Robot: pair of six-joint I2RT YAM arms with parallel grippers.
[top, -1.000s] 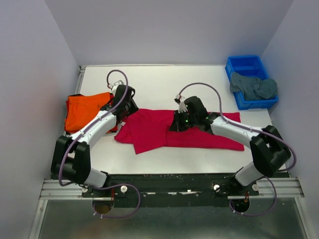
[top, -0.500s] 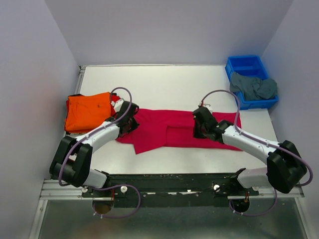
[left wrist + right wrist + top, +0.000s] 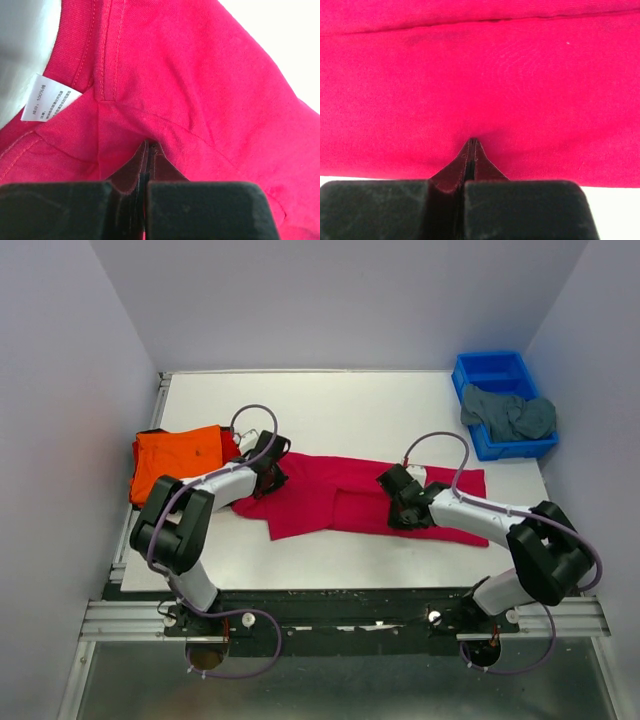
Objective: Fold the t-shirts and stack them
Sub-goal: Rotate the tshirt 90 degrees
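A crimson-pink t-shirt [image 3: 340,495] lies spread lengthwise across the middle of the table. My left gripper [image 3: 272,468] is shut at its left end, by the collar; in the left wrist view its tips [image 3: 149,145] pinch cloth below the white label [image 3: 44,97], with creases running out from them. My right gripper [image 3: 397,502] is shut on the shirt's right half, its tips [image 3: 472,141] nipping a small pucker near the hem. A folded bright orange t-shirt [image 3: 175,462] lies at the left edge. A grey-teal t-shirt [image 3: 508,412] hangs out of the bin.
A blue plastic bin [image 3: 490,368] stands at the back right corner. A strip of red cloth [image 3: 231,443] shows at the orange shirt's right side. Walls close in the table on the left, back and right.
The left gripper went down onto the shirt's left end, by the collar. The right gripper moved right from the shirt's centre and stays on its right half. The shirt lies about as flat as before.
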